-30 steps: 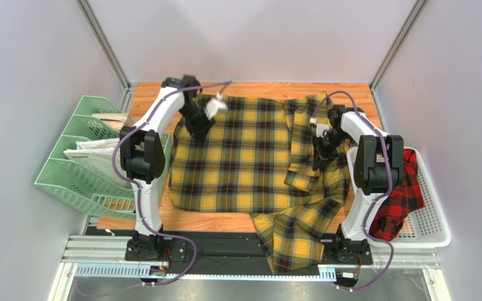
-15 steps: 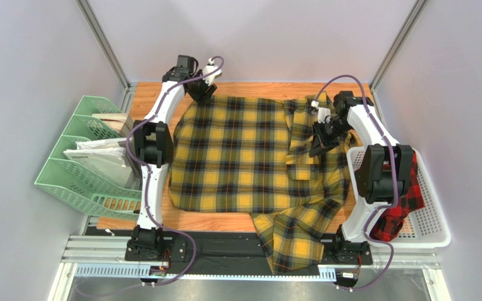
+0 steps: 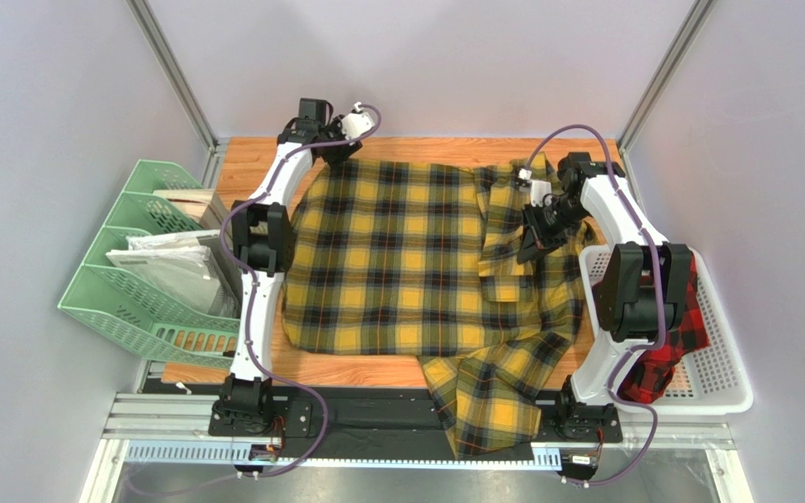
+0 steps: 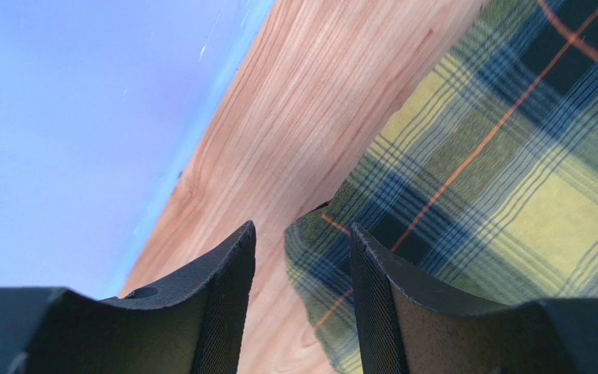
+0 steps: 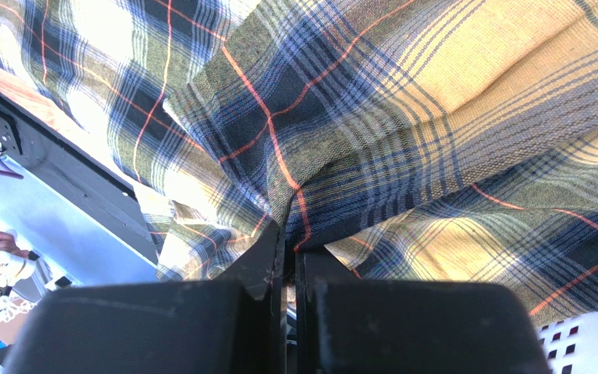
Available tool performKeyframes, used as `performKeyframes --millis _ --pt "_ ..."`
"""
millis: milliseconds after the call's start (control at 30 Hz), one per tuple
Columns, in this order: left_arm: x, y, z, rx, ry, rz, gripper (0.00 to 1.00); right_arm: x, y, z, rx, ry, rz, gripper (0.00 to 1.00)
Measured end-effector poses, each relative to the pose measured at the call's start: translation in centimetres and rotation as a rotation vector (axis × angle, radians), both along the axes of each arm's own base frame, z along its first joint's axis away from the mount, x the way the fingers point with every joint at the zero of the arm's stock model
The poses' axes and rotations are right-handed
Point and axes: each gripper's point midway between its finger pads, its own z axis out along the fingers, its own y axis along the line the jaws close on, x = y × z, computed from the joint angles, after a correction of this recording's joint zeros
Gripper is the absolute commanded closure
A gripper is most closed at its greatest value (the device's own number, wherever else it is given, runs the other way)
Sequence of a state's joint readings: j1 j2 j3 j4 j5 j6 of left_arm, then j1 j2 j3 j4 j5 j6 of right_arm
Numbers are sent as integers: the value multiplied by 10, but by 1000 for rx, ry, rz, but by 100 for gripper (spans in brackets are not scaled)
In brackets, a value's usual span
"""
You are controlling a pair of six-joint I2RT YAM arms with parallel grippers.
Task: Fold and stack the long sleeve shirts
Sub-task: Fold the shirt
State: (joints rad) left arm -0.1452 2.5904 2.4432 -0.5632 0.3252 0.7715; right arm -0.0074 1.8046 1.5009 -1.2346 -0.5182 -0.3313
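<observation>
The yellow-and-black shirt [image 3: 407,262] lies spread across the wooden table [image 3: 255,157], one part hanging over the near edge. My left gripper [image 3: 341,145] is at the shirt's far left corner. In the left wrist view its jaws [image 4: 302,245] stand open, with the shirt's corner [image 4: 322,249] between them, against the right finger [image 4: 376,273] and apart from the left one. My right gripper [image 3: 529,248] is shut on a pinched fold of the yellow shirt [image 5: 302,195] on its right side. The red-and-black shirt [image 3: 680,330] lies in the white basket [image 3: 727,383].
Green file trays [image 3: 139,283] holding papers stand off the table's left edge. The white basket sits at the right edge beside the right arm. Grey walls and metal posts close the back and sides. A black rail [image 3: 375,414] runs along the near edge.
My left arm has swung from above the shirt's upper left area out to its far left corner. The right gripper has shifted slightly toward the back, still holding the fold.
</observation>
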Motion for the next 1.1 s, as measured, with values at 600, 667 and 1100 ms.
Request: performKeyframes --millis 600,667,1100 --pt "-10 2 -51 233 -1 -277 59 -1 -4 0 -25 -10 11 100" --pt "-12 1 -54 254 -1 -303 75 -1 -5 0 -29 -10 11 100" --pt "-7 -1 -59 272 -36 -314 100 21 -2 32 -11 -105 15 100"
